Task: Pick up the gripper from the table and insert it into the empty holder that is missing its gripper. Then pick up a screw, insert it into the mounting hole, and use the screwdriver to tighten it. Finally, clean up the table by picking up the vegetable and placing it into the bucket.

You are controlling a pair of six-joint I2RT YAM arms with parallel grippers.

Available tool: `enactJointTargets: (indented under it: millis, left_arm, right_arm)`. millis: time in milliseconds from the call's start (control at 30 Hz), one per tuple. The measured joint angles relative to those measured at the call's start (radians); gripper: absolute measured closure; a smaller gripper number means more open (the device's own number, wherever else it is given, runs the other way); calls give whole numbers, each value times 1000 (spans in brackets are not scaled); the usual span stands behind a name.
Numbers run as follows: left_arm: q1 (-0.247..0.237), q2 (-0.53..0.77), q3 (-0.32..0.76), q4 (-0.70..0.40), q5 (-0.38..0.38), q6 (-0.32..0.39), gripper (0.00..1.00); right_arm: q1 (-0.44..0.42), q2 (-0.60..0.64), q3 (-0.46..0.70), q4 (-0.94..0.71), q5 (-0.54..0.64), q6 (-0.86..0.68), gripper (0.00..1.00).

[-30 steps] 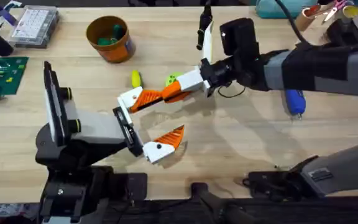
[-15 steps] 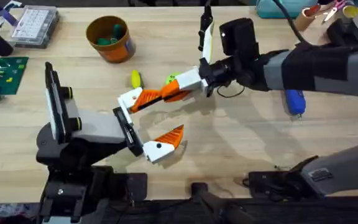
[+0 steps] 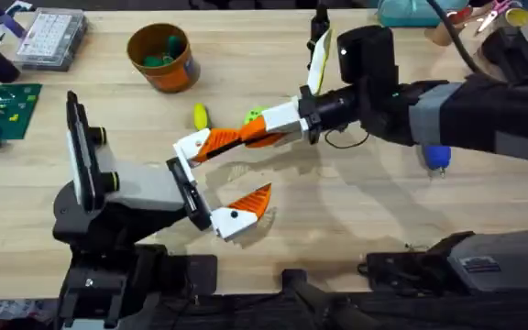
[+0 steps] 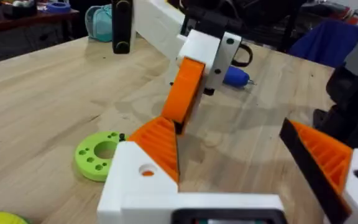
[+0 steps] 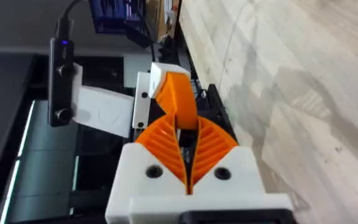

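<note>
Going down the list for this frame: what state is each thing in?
right end effector: shut on the gripper.
the gripper: lifted, white block at the holder; seated or not, cannot tell.
the holder: one orange finger mounted at its other end.
the bucket: upright, green items inside.
yellow item: lying on the table.
blue-handled tool: lying on the table, ungripped.
</note>
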Motion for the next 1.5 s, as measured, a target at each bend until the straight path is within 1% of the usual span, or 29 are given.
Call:
enactJointTargets:
  millis: [100, 200, 367, 700, 933, 967, 1133, 1333, 1500]
  left_arm:
    - [2, 0, 0, -1, -12, 0, 13]
    - [5, 0, 0, -1, -32, 0, 13]
    - [14, 0, 0, 4, -67, 0, 13]
    - [16, 0, 0, 4, -89, 0, 14]
    - [16, 0, 0, 4, -94, 0, 14]
    - [16, 0, 0, 4, -94, 0, 14]
    - [16, 0, 0, 4, -94, 1, 14]
    - [16, 0, 0, 4, -86, 1, 14]
    - [14, 0, 0, 1, -57, 7, 13]
  right_arm:
    - [20, -1, -4, 33, 37, 20, 991]
    - [63, -1, -7, 86, 88, 43, 991]
    - [89, -1, -8, 135, 153, 63, 991]
    - [105, -2, -9, 162, 194, 71, 991]
    - [108, -2, -9, 165, 200, 71, 991]
    - [108, -2, -9, 165, 199, 72, 984]
    - [109, -2, -10, 164, 196, 79, 882]
    - [114, -2, -10, 164, 189, 82, 832]
    - [131, -2, -10, 162, 174, 84, 769]
